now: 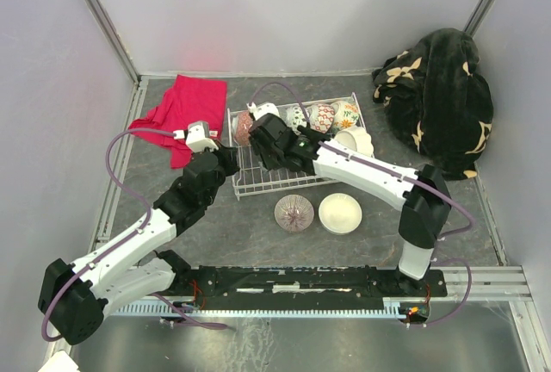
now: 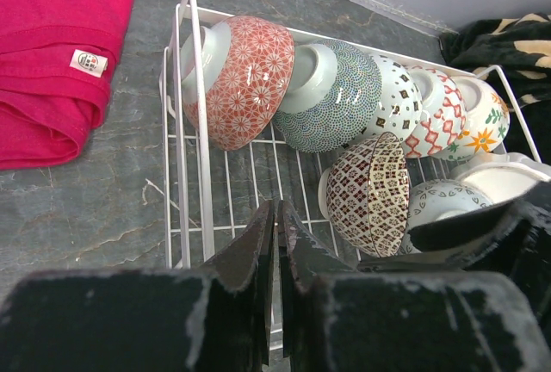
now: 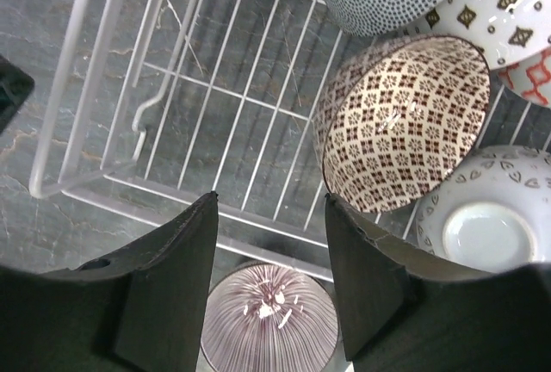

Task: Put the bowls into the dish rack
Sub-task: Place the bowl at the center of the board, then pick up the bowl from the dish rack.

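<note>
The white wire dish rack holds a back row of bowls on edge: red lattice, blue mosaic, dotted white, red-patterned and floral. In front of that row a brown lattice bowl leans on its side beside a grey-patterned one. My right gripper hangs open and empty over the rack's front left, just left of the brown bowl. My left gripper is shut and empty at the rack's left front corner. A purple striped bowl and a plain white bowl sit on the table before the rack.
A red cloth lies left of the rack. A black floral blanket is heaped at the back right. Grey walls close in the table on three sides. The two arms meet over the rack's left end.
</note>
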Controlling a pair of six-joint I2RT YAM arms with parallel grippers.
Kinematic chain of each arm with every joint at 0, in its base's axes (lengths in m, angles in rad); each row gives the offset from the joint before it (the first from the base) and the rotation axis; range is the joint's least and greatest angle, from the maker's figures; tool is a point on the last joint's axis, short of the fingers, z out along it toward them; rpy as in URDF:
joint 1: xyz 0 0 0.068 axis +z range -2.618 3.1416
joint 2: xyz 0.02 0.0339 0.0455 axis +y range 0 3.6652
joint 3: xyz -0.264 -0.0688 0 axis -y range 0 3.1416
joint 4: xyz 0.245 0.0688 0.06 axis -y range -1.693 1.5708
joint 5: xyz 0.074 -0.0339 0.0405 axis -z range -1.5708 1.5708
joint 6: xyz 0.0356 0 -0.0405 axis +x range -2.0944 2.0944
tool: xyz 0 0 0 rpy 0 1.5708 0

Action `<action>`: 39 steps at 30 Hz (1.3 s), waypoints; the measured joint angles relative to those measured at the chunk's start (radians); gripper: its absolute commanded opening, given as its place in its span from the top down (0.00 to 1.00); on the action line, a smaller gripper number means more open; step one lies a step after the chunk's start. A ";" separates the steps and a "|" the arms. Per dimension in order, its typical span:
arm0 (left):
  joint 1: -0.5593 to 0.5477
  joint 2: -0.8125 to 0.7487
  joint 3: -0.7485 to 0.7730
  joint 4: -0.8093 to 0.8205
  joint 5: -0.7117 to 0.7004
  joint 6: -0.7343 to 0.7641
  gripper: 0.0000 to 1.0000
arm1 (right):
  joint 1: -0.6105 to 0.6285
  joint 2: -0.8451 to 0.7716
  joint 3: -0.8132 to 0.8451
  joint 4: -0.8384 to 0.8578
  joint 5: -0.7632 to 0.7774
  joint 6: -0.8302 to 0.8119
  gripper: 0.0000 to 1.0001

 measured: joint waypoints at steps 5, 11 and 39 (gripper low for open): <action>0.000 0.000 0.000 0.000 0.000 0.000 0.89 | -0.016 0.061 0.046 0.013 -0.004 -0.002 0.40; 0.000 0.000 0.000 0.000 0.000 0.000 0.89 | -0.051 0.112 0.050 0.016 0.013 -0.001 0.43; 0.000 0.024 0.000 0.000 -0.002 0.000 0.89 | -0.162 0.041 -0.077 0.126 -0.294 0.036 0.99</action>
